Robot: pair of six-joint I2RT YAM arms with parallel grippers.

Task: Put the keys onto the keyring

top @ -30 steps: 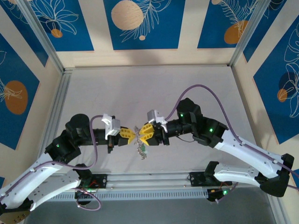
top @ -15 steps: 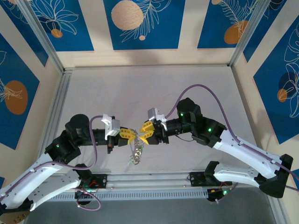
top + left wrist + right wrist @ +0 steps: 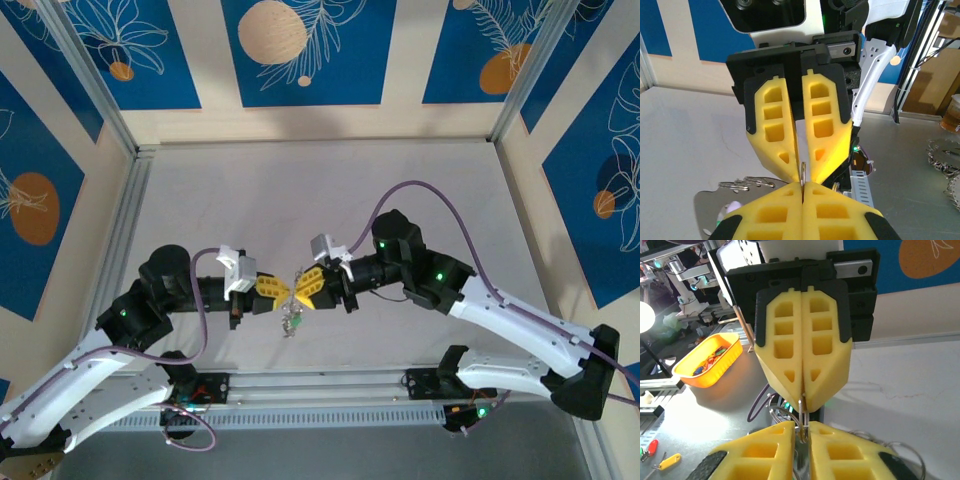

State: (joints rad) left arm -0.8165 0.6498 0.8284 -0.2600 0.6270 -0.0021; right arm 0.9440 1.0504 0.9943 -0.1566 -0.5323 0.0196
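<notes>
Yellow fingers of the left tool lie pressed flat together at the bottom of its wrist view, pinching the thin silvery wire of the keyring. The right tool meets it tip to tip, its fingers drawn in to a slim slit around that same wire. More loops of wire curl at the lower right of the right wrist view. From above, the two tools sit nose to nose just below the centre of the frame, over the grey bench. The keys show as a small silvery bunch directly under the meeting point, with a speck of green among them.
</notes>
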